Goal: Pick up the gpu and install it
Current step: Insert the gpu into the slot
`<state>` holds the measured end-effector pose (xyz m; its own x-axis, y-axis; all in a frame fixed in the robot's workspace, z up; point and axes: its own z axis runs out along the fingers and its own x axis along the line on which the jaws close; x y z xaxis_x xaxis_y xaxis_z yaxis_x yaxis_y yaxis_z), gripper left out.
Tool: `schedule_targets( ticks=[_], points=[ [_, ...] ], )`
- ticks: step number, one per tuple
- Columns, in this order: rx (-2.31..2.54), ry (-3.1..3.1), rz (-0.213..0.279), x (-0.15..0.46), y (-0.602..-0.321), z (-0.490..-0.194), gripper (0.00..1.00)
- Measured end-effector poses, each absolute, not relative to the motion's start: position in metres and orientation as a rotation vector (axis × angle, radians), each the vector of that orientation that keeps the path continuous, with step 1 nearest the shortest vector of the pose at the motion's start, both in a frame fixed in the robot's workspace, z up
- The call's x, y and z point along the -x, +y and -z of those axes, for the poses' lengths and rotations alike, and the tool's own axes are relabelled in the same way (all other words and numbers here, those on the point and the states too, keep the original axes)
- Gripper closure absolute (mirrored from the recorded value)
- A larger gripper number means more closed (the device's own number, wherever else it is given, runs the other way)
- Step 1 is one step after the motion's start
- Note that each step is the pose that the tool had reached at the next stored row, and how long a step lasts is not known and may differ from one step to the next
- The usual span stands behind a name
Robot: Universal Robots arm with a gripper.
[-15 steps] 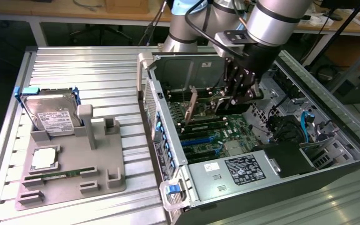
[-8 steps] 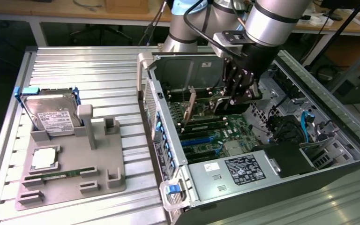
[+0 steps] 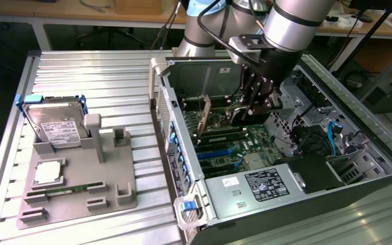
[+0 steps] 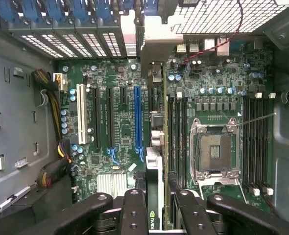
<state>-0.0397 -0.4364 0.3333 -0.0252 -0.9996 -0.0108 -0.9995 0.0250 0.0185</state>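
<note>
pincer (image 3: 250,109): clamped on thin flat black-and-brown gpu card (image 3: 206,116) | held edgewise over open computer case (image 3: 182,153) | handling: stiff, light, fragile; grip top edge

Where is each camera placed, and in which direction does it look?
Exterior view: sits off the arm, above and in front, looking down on the open black computer case and the grey parts holder; the silver arm and its end effector show, holding the thin flat gpu card upright inside the case.
Wrist view: sits on the wrist, looking straight down at the green motherboard; the black end effector fingers show, with the gpu edge-on between them.
Shared: motherboard, gpu, end effector.
</note>
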Motion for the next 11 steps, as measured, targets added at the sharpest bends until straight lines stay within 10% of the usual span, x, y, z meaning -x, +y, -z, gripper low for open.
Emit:
schedule_targets(
  ticks=[11],
  points=[
    [-2.190,-2.245,0.033,0.0455,-0.4358,-0.3305,0.73]
  ],
)
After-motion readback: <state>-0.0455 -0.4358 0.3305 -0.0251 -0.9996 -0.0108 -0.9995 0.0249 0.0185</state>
